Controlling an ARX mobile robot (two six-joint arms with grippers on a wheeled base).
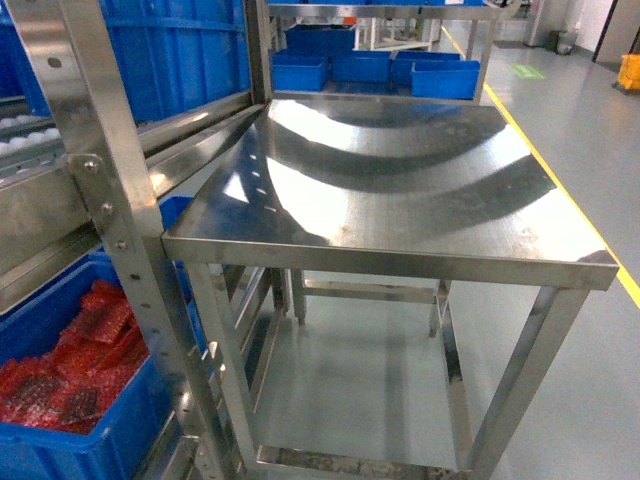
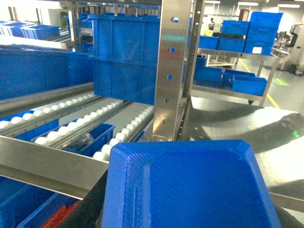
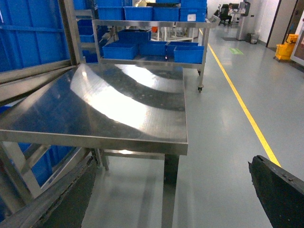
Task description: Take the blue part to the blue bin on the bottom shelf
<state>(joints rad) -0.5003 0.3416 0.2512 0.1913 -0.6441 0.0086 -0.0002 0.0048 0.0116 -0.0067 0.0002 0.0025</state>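
The blue part (image 2: 199,185), a dark blue block with bevelled corners, fills the bottom of the left wrist view. My left gripper (image 2: 190,213) is shut on it, and one black finger (image 2: 88,206) shows at its left edge. The part hangs in front of the steel rack's rail (image 2: 47,161). Below that rail, on the bottom shelf, a blue crate's rim (image 2: 16,209) shows, and I cannot tell if it is the blue bin. My right gripper (image 3: 175,199) is open and empty above the floor. The head view shows neither gripper.
A small steel table (image 1: 400,180) stands right of the rack upright (image 1: 100,190). A blue crate with red packets (image 1: 60,390) sits low on the left. A large blue crate (image 2: 126,57) rests on the white roller tracks (image 2: 71,128). Farther off stand carts of blue bins (image 3: 142,47).
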